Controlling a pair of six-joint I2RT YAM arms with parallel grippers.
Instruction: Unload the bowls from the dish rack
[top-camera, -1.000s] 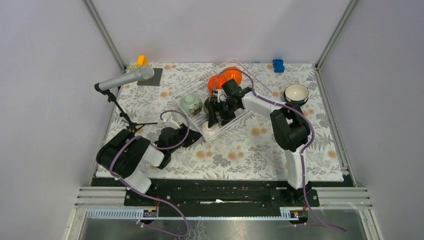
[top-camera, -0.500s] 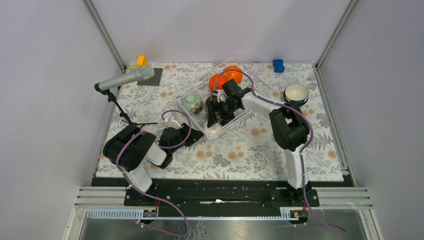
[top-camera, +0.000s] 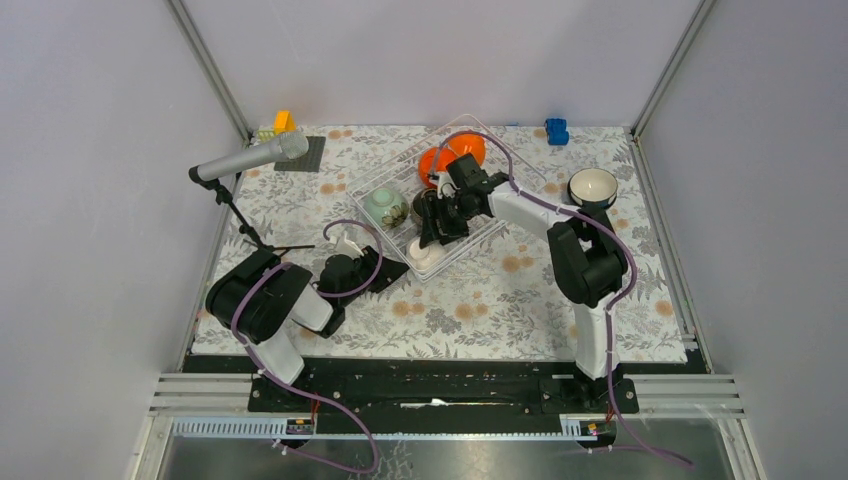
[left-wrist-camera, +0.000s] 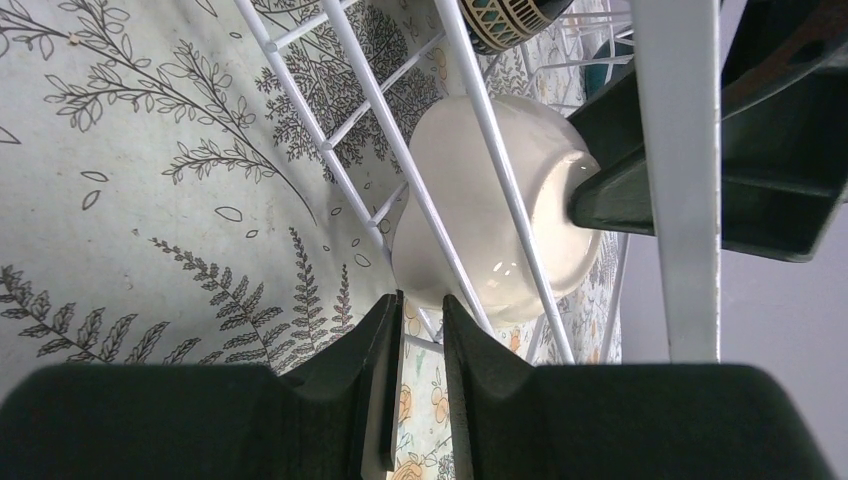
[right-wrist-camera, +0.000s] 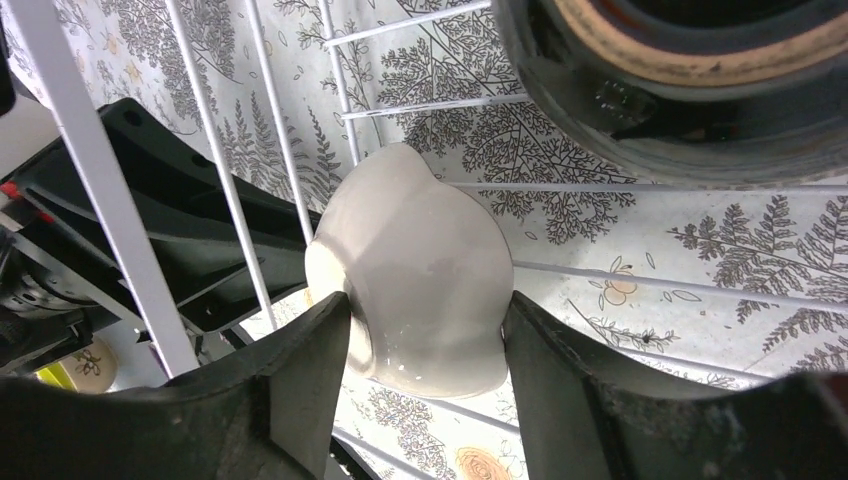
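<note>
The dish rack, a clear wire tray, lies slantwise at the table's middle. It holds two orange bowls, a pale green bowl, a dark patterned bowl and a white bowl. My right gripper reaches down into the rack, and both fingers press the white bowl's sides. My left gripper sits low at the rack's near-left corner. Its jaws stand almost together with a thin rack wire crossing between the tips. A dark bowl with a white inside stands on the cloth at right.
A microphone on a stand leans over the left side. A yellow-orange block and a dark mat lie at the back left. A blue block sits at the back right. Frame posts rise at both back corners.
My right gripper's jaws have come in onto the white bowl and the wrist has shifted slightly. The left arm settled at the rack's corner early on and has held still since.
</note>
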